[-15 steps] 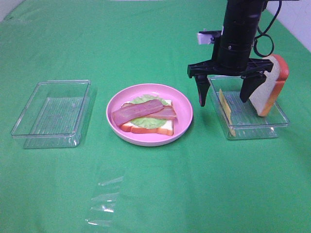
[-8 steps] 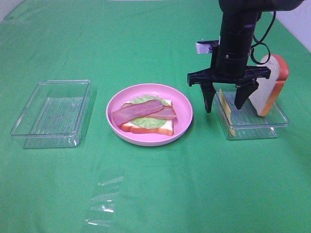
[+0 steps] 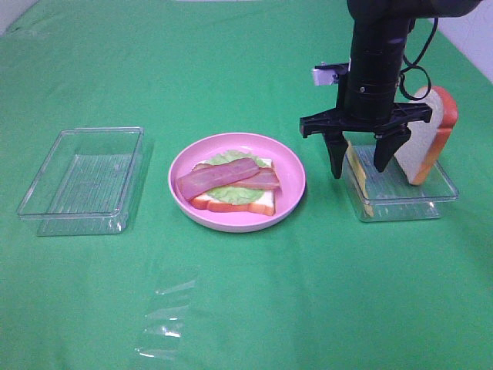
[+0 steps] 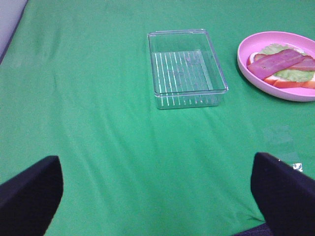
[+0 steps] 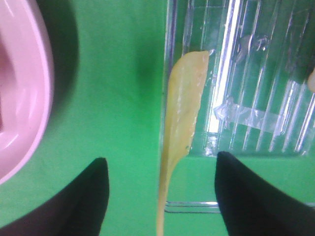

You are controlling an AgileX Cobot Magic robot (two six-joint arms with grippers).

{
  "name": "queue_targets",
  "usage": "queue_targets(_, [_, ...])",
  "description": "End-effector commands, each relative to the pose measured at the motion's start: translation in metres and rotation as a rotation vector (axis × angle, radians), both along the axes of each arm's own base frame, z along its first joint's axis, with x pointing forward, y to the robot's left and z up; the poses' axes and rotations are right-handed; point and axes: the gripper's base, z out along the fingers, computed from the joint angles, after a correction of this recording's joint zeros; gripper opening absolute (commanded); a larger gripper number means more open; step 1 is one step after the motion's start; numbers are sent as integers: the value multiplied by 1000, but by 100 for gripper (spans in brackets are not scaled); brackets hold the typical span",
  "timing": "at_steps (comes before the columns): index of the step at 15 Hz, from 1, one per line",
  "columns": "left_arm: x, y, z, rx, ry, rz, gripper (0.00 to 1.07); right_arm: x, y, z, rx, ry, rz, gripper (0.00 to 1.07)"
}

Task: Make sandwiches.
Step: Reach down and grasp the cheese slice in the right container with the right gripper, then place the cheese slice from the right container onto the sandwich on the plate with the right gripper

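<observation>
On the pink plate (image 3: 295, 166) lies a bread slice (image 3: 259, 203) with frilly lettuce (image 3: 231, 193) and bacon strips (image 3: 219, 176) on top. The second bread slice (image 3: 428, 140) leans upright at the far end of the right clear tray (image 3: 431, 196). A thin yellow cheese slice (image 3: 363, 196) stands on edge against that tray's plate-side wall; it also shows in the right wrist view (image 5: 182, 113). My right gripper (image 3: 359, 171) is open, its fingers straddling the cheese and tray wall (image 5: 162, 196). My left gripper (image 4: 157, 196) is open and empty, outside the exterior view.
An empty clear tray (image 3: 77, 208) stands left of the plate, also in the left wrist view (image 4: 216, 91). A patch of clear film (image 3: 166, 316) lies on the green cloth near the front. The cloth's right back edge is near the right tray.
My right gripper has come down a little over the right tray. Its fingers have narrowed from wide apart to closer around the cheese slice. Nothing else moved.
</observation>
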Motion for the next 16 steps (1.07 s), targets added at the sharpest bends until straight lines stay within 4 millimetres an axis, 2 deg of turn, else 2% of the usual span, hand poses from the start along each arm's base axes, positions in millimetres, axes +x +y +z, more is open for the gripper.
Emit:
queue_targets(1, [-3,0,0,-6,-25,-2,95,0,-1,-2,-4,5,2,50])
queue_targets(5, [-3,0,0,-6,-25,-2,95,0,-1,-2,-10,1,3,38])
queue_targets(8, [-3,0,0,-6,-25,-2,95,0,-1,-2,-11,1,3,25])
queue_targets(9, [-3,0,0,-6,-25,-2,95,0,-2,-2,-13,-2,4,19])
queue_targets(10, [-3,0,0,-6,-25,-2,95,1,-1,-2,-11,-8,1,8])
queue_targets(12, [-3,0,0,-6,-25,-2,95,1,-2,-2,-13,-8,2,0])
queue_targets(16, [-3,0,0,-6,-25,-2,95,1,-3,-2,-25,-5,14,0])
